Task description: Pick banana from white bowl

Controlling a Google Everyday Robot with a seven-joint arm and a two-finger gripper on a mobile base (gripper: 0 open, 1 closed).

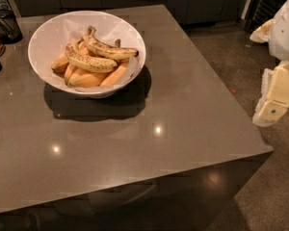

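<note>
Dark cabinets back a wide grey bench (183, 109). Toward its ten o'clock corner sits the white bowl (48, 35), heaped with fruit. Off the bench's three o'clock edge hangs the end effector (274, 97); it is wide apart. The banana (111, 49) lies topmost in the bowl, roughly ten o'clock from the end effector and well apart. Its long axis runs ten to four, blackened tip nearer.

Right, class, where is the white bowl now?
In the camera view the white bowl sits upper left on the counter, holding bananas; the pincer is off the counter at the right edge.
</note>
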